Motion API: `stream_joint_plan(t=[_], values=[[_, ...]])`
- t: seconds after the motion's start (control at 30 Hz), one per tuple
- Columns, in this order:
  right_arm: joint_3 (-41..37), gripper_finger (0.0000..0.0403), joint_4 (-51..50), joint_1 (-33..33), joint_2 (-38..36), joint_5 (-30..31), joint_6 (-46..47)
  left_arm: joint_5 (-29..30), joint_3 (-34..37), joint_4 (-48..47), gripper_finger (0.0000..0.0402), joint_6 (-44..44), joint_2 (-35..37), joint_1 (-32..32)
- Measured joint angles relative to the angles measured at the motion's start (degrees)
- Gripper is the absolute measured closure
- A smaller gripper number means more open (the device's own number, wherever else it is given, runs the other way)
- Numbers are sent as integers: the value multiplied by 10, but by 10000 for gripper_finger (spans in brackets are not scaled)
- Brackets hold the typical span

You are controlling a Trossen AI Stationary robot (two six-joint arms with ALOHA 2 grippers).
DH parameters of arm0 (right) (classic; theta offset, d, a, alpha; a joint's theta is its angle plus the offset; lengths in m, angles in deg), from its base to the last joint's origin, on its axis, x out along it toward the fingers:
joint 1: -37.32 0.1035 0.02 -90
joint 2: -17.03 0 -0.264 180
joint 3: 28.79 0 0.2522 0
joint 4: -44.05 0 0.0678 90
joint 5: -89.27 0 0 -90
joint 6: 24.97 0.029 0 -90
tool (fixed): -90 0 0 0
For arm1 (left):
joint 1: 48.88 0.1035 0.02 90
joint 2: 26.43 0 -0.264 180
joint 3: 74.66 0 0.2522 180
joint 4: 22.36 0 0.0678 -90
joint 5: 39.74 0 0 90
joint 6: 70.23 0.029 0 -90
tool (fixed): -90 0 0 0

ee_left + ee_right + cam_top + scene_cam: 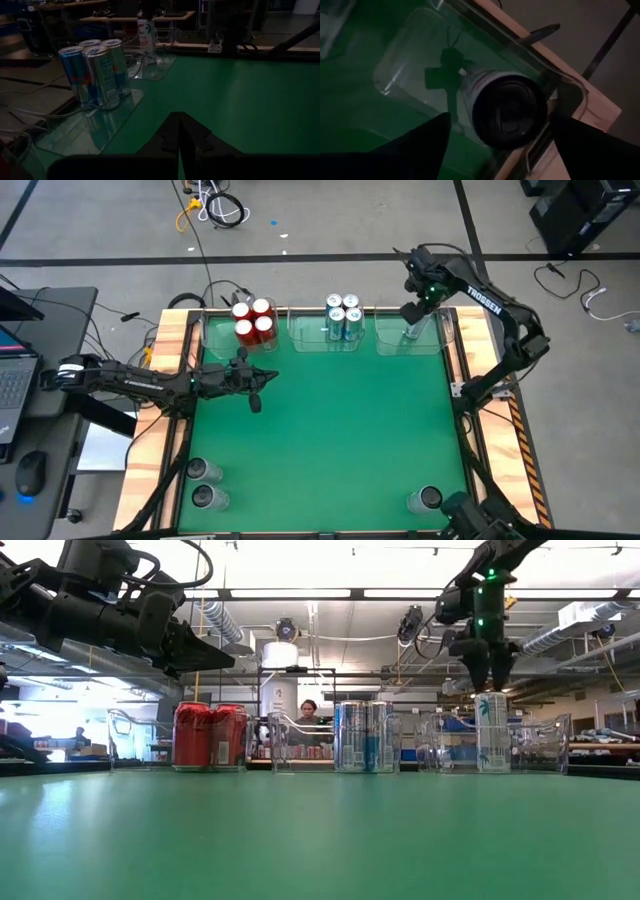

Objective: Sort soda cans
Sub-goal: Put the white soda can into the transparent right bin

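green table (330,430) in a workshop: right gripper (495,125) spread wide around a grey can (502,107), left gripper (256,403) closed, empty.

Grey floor (330,220) with cables (215,205); ceiling strip lights (300,593) glow above.

Overhead, table-level, two wrist cameras

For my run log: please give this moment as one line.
right claw: open over grey can, right bin | left claw: shut, idle
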Motion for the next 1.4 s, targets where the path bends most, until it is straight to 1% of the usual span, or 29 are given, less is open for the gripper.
stream_joint_plan(t=[0.13, 0.23, 0.47, 0.63, 0.73, 1.13, 1.4], values=[[-39, 71, 43, -7, 0, 0, -6, 0, 0, 0, 396, 0, 0, 0], [-62, 85, 69, -11, 1, -1, -12, 0, 0, 0, 396, 0, 0, 0], [-68, 156, 88, -12, 0, 3, -3, 0, 0, 0, 396, 0, 0, 0], [-65, 156, 84, -20, 0, 21, 18, 0, 0, 0, 396, 0, 0, 0], [-65, 156, 74, -33, 0, 45, 28, 0, 0, 0, 396, 0, 0, 0], [-65, 156, 107, -46, 0, 49, 63, 0, 0, 0, 396, 1, 0, 0], [-65, 156, 137, -54, 0, 52, 119, 0, 0, 0, 396, 1, 0, 0]])
